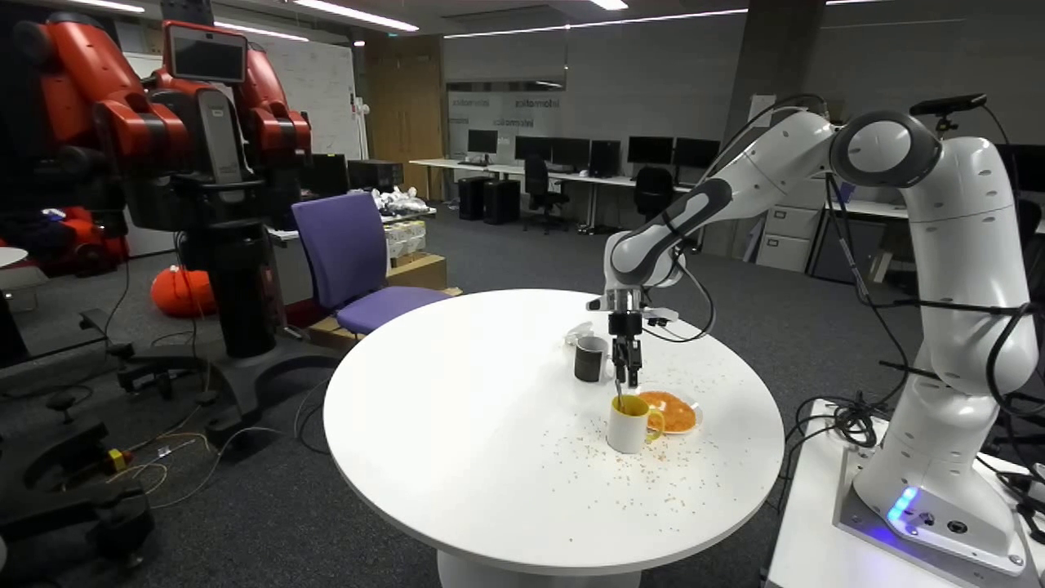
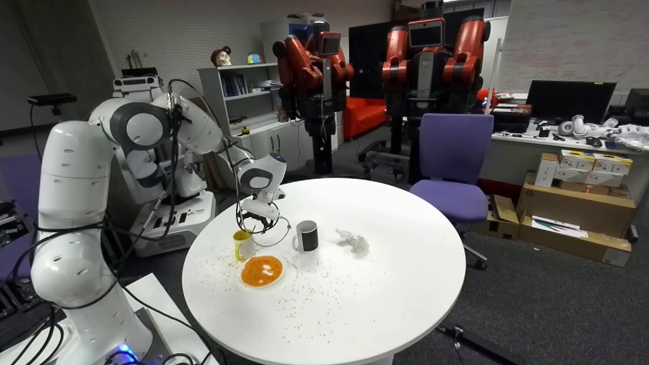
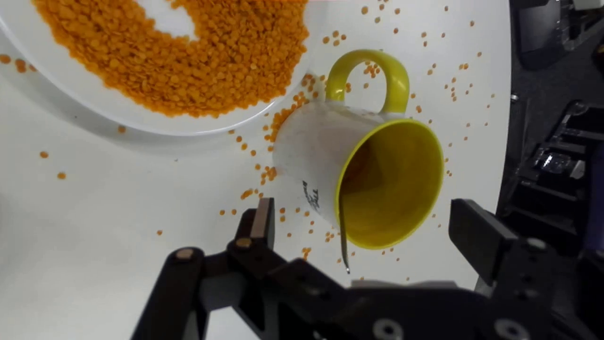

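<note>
Currently, in the wrist view, a plate (image 3: pixel 172 21) of orange lentils (image 3: pixel 198 71) lies just left of the white mug (image 3: pixel 330 151). That upright mug has something orange (image 3: pixel 357 167) deep inside, and what seems a spoon (image 3: pixel 344 236) leans past its rim, stem between the spread fingers of the pincer (image 3: pixel 362 212), which hangs above, gripping nothing.

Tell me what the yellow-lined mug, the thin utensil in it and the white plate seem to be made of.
Yellow-lined mug: probably glazed ceramic, glossy, judging by the shine on its yellow handle.
Thin utensil: likely smooth metal, judging by its slender shaft and bright glint at the tip.
White plate: plastic or ceramic, smooth with a sheen along the rim; can't tell which.
</note>
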### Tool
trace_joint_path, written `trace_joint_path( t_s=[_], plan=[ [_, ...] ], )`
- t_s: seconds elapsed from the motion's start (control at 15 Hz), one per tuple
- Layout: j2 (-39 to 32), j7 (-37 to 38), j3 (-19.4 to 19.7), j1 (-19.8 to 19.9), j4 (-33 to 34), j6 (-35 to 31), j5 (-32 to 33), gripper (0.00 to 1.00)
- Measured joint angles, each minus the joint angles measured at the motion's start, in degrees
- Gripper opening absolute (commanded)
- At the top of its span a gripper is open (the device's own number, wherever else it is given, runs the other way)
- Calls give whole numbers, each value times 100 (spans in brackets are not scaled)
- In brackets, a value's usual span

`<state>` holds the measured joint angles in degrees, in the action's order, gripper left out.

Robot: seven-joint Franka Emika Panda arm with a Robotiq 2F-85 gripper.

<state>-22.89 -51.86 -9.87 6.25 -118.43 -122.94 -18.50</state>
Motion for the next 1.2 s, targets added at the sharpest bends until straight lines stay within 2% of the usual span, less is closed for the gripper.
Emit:
trace_joint_path(
  t_s=[0.6, 0.87, 1.0, 1.07, 1.2],
  plan=[
    [-30, 0, 4, -141, 154, 151, 246, 100],
    [-112, -15, 4, -251, 274, 151, 437, 91],
    [-181, -51, 4, -268, 325, 151, 592, 81],
    [-223, -95, 4, -268, 347, 151, 657, 81],
    [-301, -188, 5, -267, 396, 151, 748, 68]
  ],
)
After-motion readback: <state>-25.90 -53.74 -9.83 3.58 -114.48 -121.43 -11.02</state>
